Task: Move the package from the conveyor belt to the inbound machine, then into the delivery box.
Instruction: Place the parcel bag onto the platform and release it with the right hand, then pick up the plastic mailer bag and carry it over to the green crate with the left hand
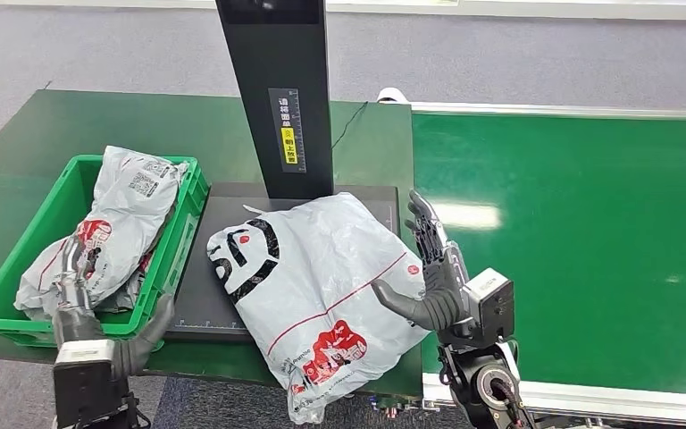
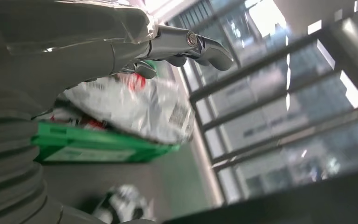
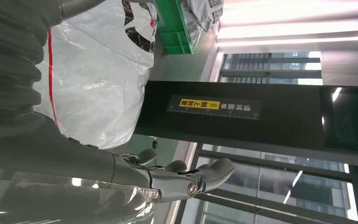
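My right hand (image 1: 433,273) open beside the white package (image 1: 313,286) on the black scanner plate (image 1: 223,210) at frame center, my left hand (image 1: 85,295) empty, fingers spread, over the green crate (image 1: 18,268) at lower left

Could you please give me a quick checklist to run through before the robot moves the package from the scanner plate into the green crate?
1. Package on the inbound machine's plate: ok, though its near end overhangs the table edge.
2. Right hand ready: not ok, open beside the package, thumb touching it, no grip.
3. Left hand free: ok, holding nothing, fingers over the green crate.
4. Room in the crate: cannot tell; packages already fill much of it.
5. Conveyor belt clear in this view: ok.
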